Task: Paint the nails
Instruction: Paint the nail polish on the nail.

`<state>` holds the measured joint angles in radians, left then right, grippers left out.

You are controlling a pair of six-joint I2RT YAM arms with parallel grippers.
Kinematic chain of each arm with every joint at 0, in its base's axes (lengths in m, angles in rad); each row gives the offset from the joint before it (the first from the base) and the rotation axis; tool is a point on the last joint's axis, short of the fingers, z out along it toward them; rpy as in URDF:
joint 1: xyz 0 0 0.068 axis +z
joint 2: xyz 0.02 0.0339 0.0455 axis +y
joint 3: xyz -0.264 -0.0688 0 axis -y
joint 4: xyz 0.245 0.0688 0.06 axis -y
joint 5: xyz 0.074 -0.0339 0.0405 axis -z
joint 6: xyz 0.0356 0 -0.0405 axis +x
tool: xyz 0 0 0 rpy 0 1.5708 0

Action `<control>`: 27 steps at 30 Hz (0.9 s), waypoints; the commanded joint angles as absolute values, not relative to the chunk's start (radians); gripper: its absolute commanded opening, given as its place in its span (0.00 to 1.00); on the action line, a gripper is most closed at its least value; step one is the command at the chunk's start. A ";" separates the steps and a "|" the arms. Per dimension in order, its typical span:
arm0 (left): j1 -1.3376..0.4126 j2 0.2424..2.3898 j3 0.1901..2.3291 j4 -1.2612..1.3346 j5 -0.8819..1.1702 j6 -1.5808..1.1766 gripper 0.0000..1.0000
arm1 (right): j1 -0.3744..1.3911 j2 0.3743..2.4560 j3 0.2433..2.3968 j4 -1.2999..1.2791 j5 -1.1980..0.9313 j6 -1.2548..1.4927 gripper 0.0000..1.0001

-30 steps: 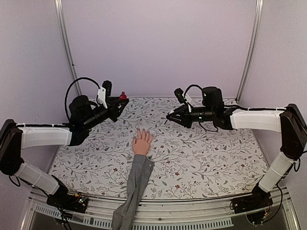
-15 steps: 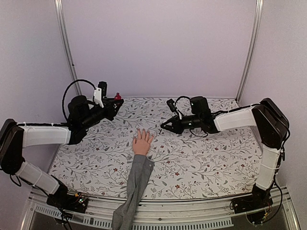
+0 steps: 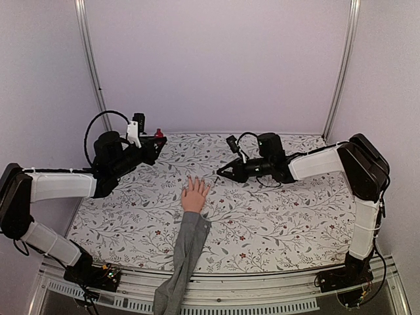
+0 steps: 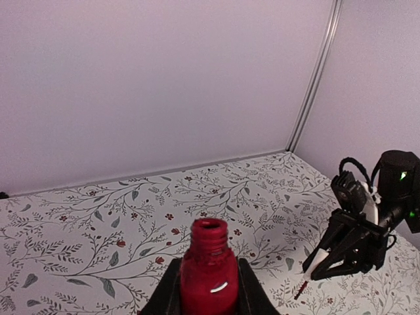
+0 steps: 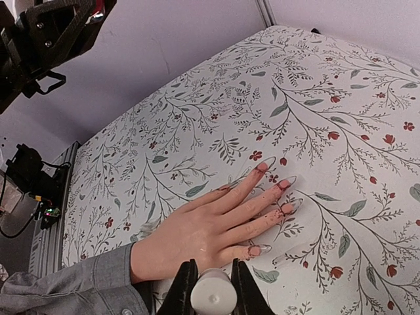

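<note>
Moving a little more to the left than half a second before, the right gripper (image 3: pixel 220 172) came closer to the hand (image 3: pixel 194 195); the left gripper (image 3: pixel 156 139) stayed almost in its place.

From above, the hand lay flat in the middle of the table (image 3: pixel 282 216), fingers spread toward the far side, its grey sleeve (image 3: pixel 186 252) running to the near edge. The right gripper hung just beside the fingertips, on their right. The left gripper was well apart, near the far left corner, closed around the red bottle (image 3: pixel 158 133).

From the left wrist, the bottle stood upright between the two fingers, its neck open. Farther off, the right gripper held the brush (image 4: pixel 317 262), its red tip pointing down at the table.

From the right wrist, the fingers (image 5: pixel 186 289) were narrow, clamped on the white cap of the brush. The nails (image 5: pixel 289 180) were long and pale, and red marks showed at several fingertips.
</note>
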<state>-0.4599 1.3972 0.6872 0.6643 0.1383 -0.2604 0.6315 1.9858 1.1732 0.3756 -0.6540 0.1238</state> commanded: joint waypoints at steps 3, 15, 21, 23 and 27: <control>-0.449 1.370 0.677 0.717 0.187 -0.217 0.00 | 0.626 1.996 1.168 0.444 -0.705 0.105 0.00; -0.449 1.375 0.669 0.767 0.242 -0.213 0.00 | 0.630 2.044 1.168 0.543 -0.698 0.097 0.00; -0.449 1.400 0.689 0.761 0.239 -0.222 0.00 | 0.641 2.068 1.175 0.563 -0.686 0.077 0.00; -0.449 1.410 0.695 0.763 0.250 -0.224 0.00 | 0.646 2.081 1.187 0.560 -0.685 0.078 0.00; -0.450 1.412 0.698 0.764 0.256 -0.229 0.00 | 0.649 2.103 1.195 0.560 -0.687 0.073 0.00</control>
<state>-0.4595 1.4040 0.6765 0.7284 0.2363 -0.2253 0.6411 2.0647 1.1717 0.5350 -0.6899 0.0891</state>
